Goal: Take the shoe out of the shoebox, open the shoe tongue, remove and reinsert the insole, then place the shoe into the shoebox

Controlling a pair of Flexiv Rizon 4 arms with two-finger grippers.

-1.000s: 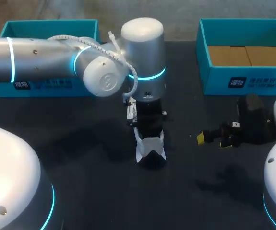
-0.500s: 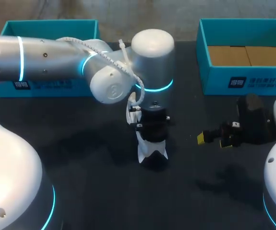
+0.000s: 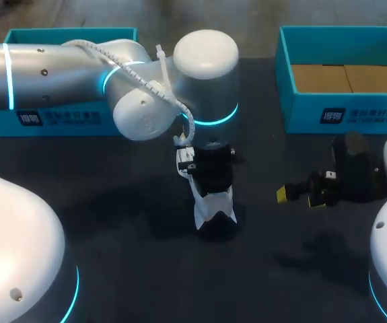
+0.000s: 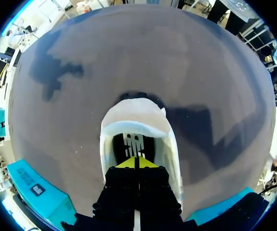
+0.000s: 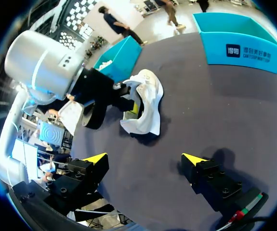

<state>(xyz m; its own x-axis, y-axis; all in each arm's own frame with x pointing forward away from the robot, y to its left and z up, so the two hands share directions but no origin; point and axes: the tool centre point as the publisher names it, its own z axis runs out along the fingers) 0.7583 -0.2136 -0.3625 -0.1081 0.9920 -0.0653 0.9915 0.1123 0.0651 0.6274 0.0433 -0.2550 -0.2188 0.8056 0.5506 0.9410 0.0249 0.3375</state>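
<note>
Two risks are facing you here. In the head view, the left gripper (image 3: 213, 192) is reaching down into the shoe (image 3: 215, 212), which is sitting on the table (image 3: 112, 202) out in the middle, outside both boxes. Nothing is pinning the shoe down, so if you are pulling upward the whole shoe is likely coming along or tipping. The right gripper (image 3: 299, 194) is idling well apart to the right, jaws spread and empty. The left box (image 3: 58, 118) and right box (image 3: 344, 111) are lying beyond the shoe and blocking nothing, but the left arm is hiding the shoe's mouth from you. In the left wrist view, the yellow tips (image 4: 126, 162) are pressing together inside the opening, just above what looks like the insole (image 4: 134, 142). Whether they are pinching anything is not showing, so a missed or slipping grip is the second worry. In the right wrist view, its own fingers are gaping wide over bare table, with the shoe ahead of them.
</note>
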